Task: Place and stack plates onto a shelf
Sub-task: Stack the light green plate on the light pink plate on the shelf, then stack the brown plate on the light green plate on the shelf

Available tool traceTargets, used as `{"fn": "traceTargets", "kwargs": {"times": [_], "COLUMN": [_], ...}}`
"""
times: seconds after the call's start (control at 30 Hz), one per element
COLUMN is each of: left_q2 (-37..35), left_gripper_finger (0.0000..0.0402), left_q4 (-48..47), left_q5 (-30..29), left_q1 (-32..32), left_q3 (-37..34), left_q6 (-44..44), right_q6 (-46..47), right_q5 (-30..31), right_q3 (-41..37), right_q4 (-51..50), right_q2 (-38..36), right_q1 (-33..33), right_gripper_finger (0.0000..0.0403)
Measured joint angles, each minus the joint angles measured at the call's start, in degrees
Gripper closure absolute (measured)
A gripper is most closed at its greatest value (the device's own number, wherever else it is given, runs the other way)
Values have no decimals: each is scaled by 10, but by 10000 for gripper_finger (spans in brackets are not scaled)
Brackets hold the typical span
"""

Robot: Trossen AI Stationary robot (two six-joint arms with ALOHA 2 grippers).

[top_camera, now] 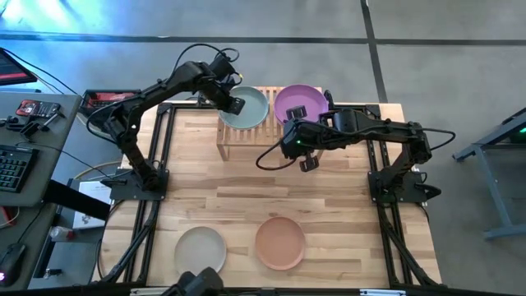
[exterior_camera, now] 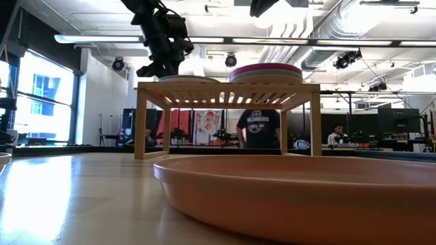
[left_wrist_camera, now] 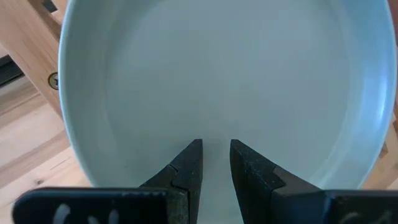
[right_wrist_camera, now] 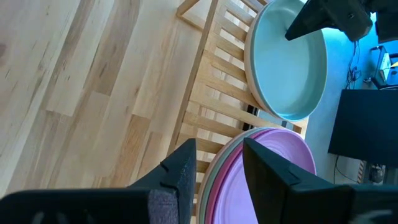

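Observation:
The shelf (top_camera: 246,141) stands at the table's far middle. A grey-teal plate (top_camera: 251,111) lies on its left half. A stack with a purple plate (top_camera: 300,100) on top and a green one (right_wrist_camera: 210,180) under it lies on its right half. My left gripper (left_wrist_camera: 216,149) points steeply down over the grey-teal plate's inside (left_wrist_camera: 236,74), open, with nothing between its fingers. My right gripper (right_wrist_camera: 217,162) hangs open and empty above the table, by the shelf's near edge and the stack. My left gripper comes down at the grey-teal plate's inside from above. Its fingertips (left_wrist_camera: 194,152) are close over the surface near the rim. I cannot tell whether they touch it. The plate lies flat on the shelf.
A peach plate (top_camera: 279,242) and a beige plate (top_camera: 200,249) lie near the table's front edge, with bare wood between them and the shelf. A desk with a keyboard (top_camera: 12,168) stands left of the table. A person (exterior_camera: 257,129) stands in the room behind.

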Motion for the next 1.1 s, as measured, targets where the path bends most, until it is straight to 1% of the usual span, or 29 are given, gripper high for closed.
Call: {"fn": "traceTargets", "kwargs": {"times": [0.17,0.33,0.4,0.47,0.57,0.63,0.73,0.8,0.93,1.1], "left_q2": [-14,-49,-68,-87,-117,-133,-154,-166,-190,-211], "left_gripper_finger": [332,332,332,332,332,332,332,332,332,332], "left_q4": [-1,-2,-6,-13,-46,-75,-132,-159,-170,-170], "left_q5": [1,1,2,6,33,47,47,46,45,44], "left_q1": [3,6,5,-2,-20,-41,-79,-110,-178,-264], "left_q3": [0,0,0,0,0,0,0,-2,-29,-65], "left_q6": [13,18,18,19,46,69,99,108,117,112], "right_q6": [0,10,39,87,180,244,329,379,462,536], "right_q5": [0,-8,-24,-44,-73,-97,-145,-165,-175,-176], "right_q3": [0,0,0,0,0,0,0,0,0,-1], "right_q4": [0,0,0,0,0,0,0,0,-4,-20], "right_q2": [0,0,0,0,0,0,2,8,29,62], "right_q1": [0,0,0,0,0,2,8,17,42,80], "right_gripper_finger": [293,293,293,293,293,293,293,293,293,293]}}
